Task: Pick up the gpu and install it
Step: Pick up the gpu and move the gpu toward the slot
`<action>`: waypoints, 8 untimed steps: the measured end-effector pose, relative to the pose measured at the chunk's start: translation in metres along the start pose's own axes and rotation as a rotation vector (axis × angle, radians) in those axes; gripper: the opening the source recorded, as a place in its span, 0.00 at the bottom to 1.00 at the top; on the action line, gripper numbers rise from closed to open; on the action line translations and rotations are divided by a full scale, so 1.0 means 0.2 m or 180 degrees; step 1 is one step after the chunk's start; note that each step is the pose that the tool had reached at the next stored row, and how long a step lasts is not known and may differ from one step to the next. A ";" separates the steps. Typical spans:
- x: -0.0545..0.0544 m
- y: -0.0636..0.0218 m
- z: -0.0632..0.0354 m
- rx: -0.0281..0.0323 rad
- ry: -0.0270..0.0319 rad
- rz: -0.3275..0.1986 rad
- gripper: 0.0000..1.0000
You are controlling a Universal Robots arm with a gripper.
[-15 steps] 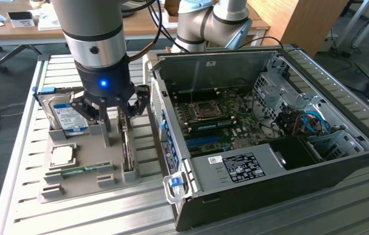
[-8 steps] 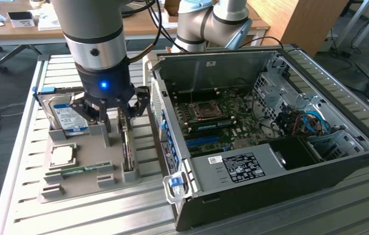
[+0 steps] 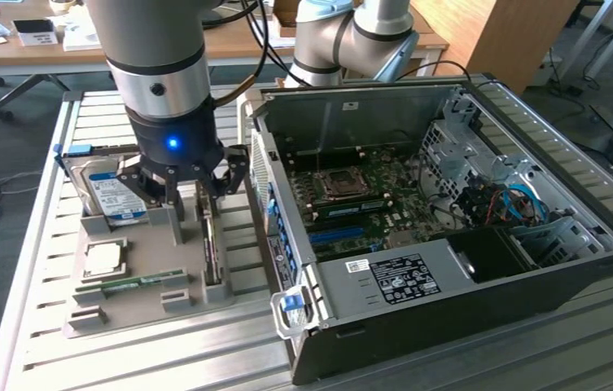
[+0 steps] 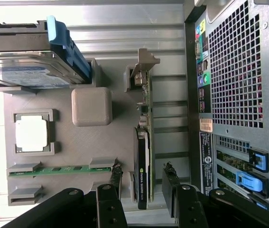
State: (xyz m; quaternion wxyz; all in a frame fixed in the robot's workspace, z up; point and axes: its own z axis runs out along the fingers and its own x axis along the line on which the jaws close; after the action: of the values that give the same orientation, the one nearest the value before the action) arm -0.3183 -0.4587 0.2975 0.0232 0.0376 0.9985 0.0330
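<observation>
The pincer [image 3: 192, 194] hangs over the gpu [image 3: 212, 244], spread wide with one finger on each face of the card. In the wrist view the pincer [image 4: 142, 167] straddles the gpu [image 4: 144, 156], and a strip of grey shows between each black fingertip [image 4: 117, 168] and the board, so nothing is pinched.

The gpu stands on its long edge in a slot of the grey parts tray [image 3: 133, 314], along the tray side closest to the open computer case [image 3: 448, 269]. It runs parallel to the case's rear panel [image 4: 234, 71]. Its black cooler with a small green logo sits between the fingers, and its silver bracket [image 4: 144, 61] is at the end away from them.

The other parts in the tray [image 4: 120, 137] lie farther from the case than the gpu:
- A hard drive [image 3: 111, 195] with a blue-white label stands in its holder, its blue carrier rail showing in the wrist view [image 4: 68, 45].
- A processor [image 3: 103, 259] lies flat in a square pocket [image 4: 31, 133].
- A narrow green memory stick [image 3: 133, 283] sits on edge in its slot [image 4: 58, 169].

The case lies on its side on the slatted aluminium bench [image 3: 154, 362], just beside the tray. Its side cover is off, and the motherboard [image 3: 361, 195] is exposed inside.
</observation>
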 end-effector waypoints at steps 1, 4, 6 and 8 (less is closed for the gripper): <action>0.00 0.000 0.000 0.0000 0.0000 0.0000 0.47; 0.00 0.000 0.001 0.0000 0.0000 0.0000 0.47; 0.00 0.000 0.001 0.0000 0.0000 0.0000 0.47; 0.00 0.000 0.004 0.0000 0.0000 0.0000 0.47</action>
State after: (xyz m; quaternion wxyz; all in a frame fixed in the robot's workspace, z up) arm -0.3183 -0.4586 0.2967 0.0233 0.0376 0.9985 0.0331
